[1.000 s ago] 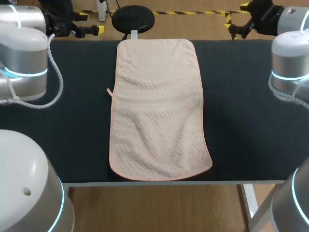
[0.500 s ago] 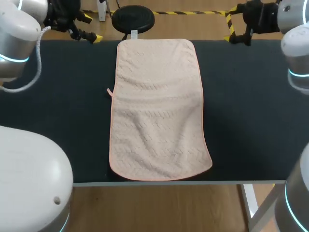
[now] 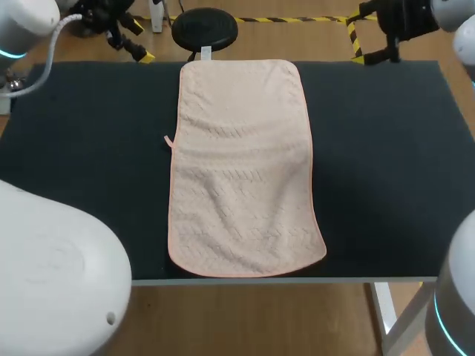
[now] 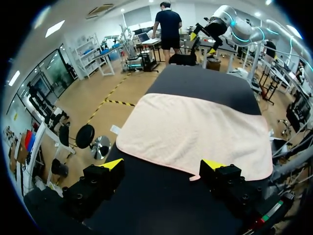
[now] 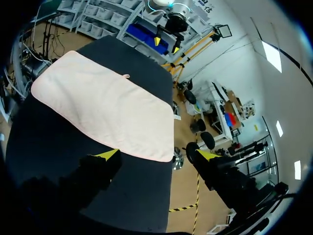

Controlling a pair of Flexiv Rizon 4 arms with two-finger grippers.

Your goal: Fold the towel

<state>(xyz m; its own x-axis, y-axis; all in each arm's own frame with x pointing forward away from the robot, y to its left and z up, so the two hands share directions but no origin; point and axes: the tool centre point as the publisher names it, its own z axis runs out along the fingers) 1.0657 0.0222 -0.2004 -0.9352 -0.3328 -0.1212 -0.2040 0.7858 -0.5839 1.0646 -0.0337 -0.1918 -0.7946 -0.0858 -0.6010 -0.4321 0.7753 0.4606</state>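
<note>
A pale pink towel (image 3: 241, 167) lies spread flat on the black table (image 3: 89, 148), its length running from the far edge to the near edge. My left gripper (image 3: 141, 39) hangs open over the far left corner, well apart from the towel. Over the far right corner my right gripper (image 3: 365, 34) is open too and holds nothing. In the left wrist view the towel (image 4: 195, 134) lies ahead of the open left gripper (image 4: 163, 165). The right wrist view shows the towel (image 5: 102, 105) ahead of the open right gripper (image 5: 157, 155).
A small loop tag (image 3: 168, 139) sticks out of the towel's left edge. A white label (image 3: 205, 52) hangs at its far end. Bare black tabletop (image 3: 378, 163) runs along both long sides of the towel. The towel's near end reaches the table's front edge (image 3: 297, 280).
Both arms have swung outward, their big links leaving the view's sides, and the grippers have shifted slightly at the far corners. The towel has not moved.
</note>
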